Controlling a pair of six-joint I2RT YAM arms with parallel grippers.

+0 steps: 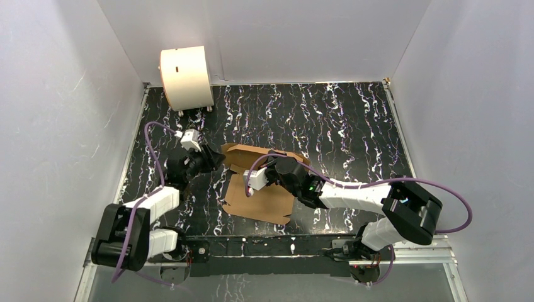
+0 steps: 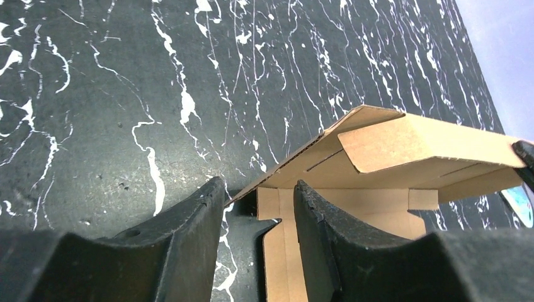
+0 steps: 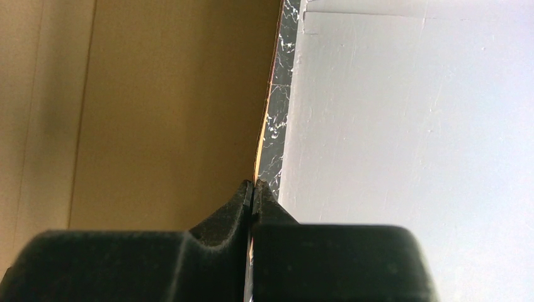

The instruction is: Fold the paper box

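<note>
Two grippers are counted: the right gripper (image 3: 253, 187) is pinched on a panel edge of the one paper box (image 1: 267, 202) at mid-table, and the left gripper (image 2: 258, 189) is spread at its corner. One drum (image 1: 186, 75) is set far-left.

A black tabletop (image 1: 340, 119) veined with white marbling carries everything here. At its far left corner sits a cream-white cylindrical drum (image 1: 186, 77), resting on its curved side on small feet, with a small dark slot visible in its curved surface. Plain white walls (image 1: 277, 38) rise from the tabletop's far, left and right edges. A metal rail (image 1: 434, 257) runs along its near edge.
</note>
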